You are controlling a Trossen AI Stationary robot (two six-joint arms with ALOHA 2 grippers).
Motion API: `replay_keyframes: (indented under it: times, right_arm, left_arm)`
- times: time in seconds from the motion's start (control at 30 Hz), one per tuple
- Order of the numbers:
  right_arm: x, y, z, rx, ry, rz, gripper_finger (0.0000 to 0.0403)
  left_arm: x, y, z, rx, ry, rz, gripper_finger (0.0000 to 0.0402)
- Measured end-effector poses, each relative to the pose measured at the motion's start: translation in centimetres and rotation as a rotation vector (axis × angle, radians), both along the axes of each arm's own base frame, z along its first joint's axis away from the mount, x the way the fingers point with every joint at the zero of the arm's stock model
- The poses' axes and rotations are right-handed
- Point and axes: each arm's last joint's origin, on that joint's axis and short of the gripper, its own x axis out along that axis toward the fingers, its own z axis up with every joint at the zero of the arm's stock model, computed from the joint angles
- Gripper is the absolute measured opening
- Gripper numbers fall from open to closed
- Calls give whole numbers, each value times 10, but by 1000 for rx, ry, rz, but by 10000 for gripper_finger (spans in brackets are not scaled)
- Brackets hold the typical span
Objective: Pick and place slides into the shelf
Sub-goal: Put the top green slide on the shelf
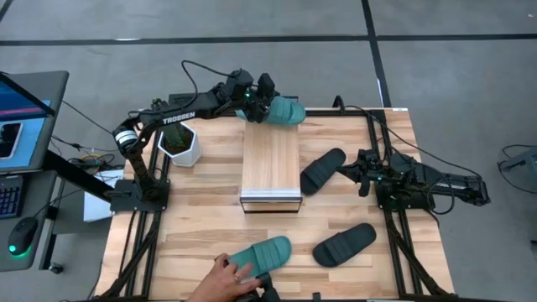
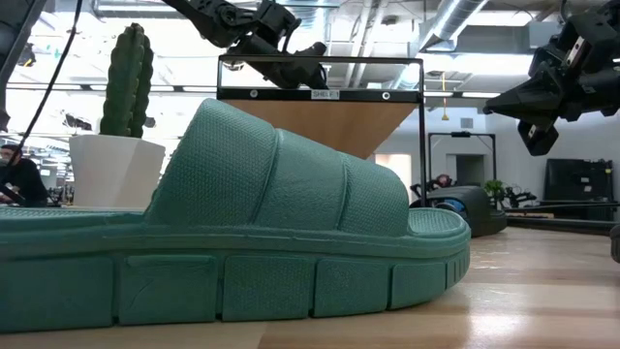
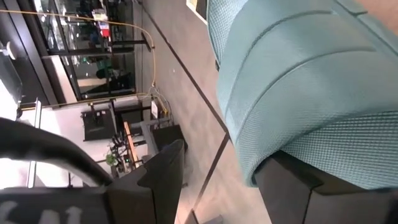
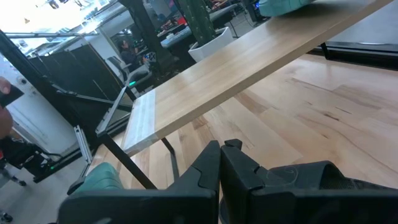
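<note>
The left pincer point(image 1: 262, 107) is part open at one teal slide point(image 1: 284, 111) at the far end of the shelf point(image 1: 270, 164), the slide resting at the shelf's far edge; the wrist view shows a dark finger point(image 3: 311, 193) pressed against its ribbed strap. The right pincer point(image 1: 362, 172) hovers over the table point(image 1: 210, 210) to the right of the shelf, its fingers point(image 4: 205, 171) closed together and holding nothing, close beside a black slide point(image 1: 323, 170). A second black slide point(image 1: 344, 243) lies nearer the front. A person's hand point(image 1: 220, 281) is near the other teal slide point(image 1: 260, 256) at the front edge. A potted cactus point(image 1: 179, 143) stands left of the shelf.
</note>
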Motion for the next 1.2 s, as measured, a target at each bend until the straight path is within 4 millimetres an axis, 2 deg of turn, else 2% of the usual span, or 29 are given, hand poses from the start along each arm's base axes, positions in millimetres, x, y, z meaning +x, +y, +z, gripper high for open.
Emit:
replay_keyframes:
  times: [0.33,0.47,0.93,1.03,1.2]
  right_arm:
    - [0,0,0,0,0,0,1]
    - [0,0,0,0,0,0,1]
    - [0,0,0,0,0,0,1]
    - [0,0,0,0,1,0,1]
    - [0,0,0,0,0,0,1]
  left_arm:
    - [-3,-5,-11,68,174,-43,178]
    - [-3,-4,-10,89,175,-26,178]
    - [-9,5,-7,278,315,286,178]
    - [-12,3,-3,290,330,323,178]
    - [-17,-8,15,236,233,319,178]
